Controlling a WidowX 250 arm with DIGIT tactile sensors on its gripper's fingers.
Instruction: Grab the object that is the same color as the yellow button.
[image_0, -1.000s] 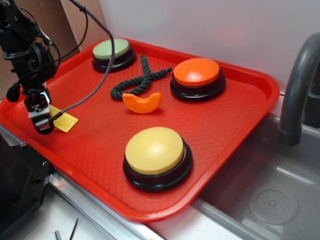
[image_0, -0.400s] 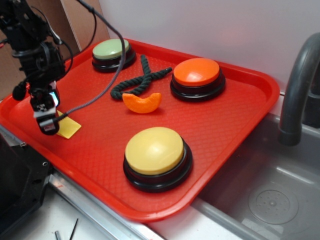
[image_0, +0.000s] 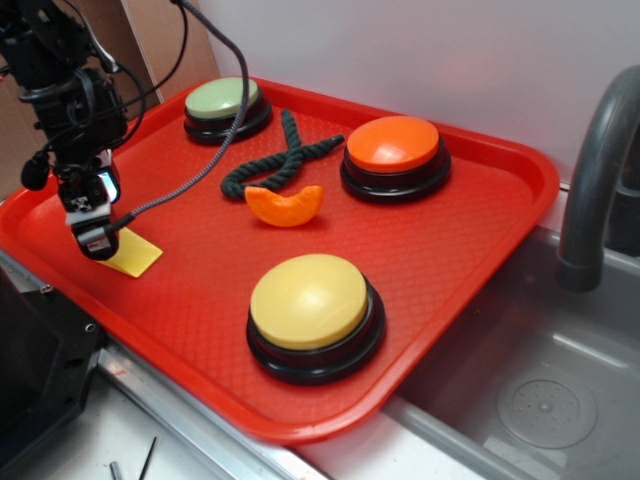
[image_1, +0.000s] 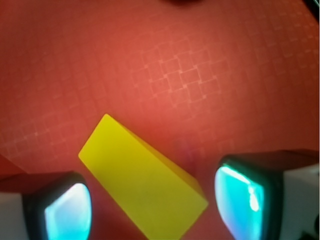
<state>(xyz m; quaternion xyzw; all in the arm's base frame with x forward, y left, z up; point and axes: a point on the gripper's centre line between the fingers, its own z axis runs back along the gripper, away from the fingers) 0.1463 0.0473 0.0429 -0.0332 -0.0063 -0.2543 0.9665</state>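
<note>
- My jaws (image_0: 97, 243) have shifted up the tray (image_0: 480, 250) over the last second and now sit right over the wedge (image_0: 131, 255), which has moved slightly.
- They stand wide open, holding nothing; in the wrist view the wedge (image_1: 145, 182) lies slantwise between my two pads (image_1: 67, 210), touching neither.
- So I judge I'm lined up to close on it; its colour matches the yellow button (image_0: 308, 300).
- The wedge's near end is cut off at the wrist view's lower edge, and from outside my jaws hide part of it.
- Whether my tips touch the tray, I cannot tell.
</note>
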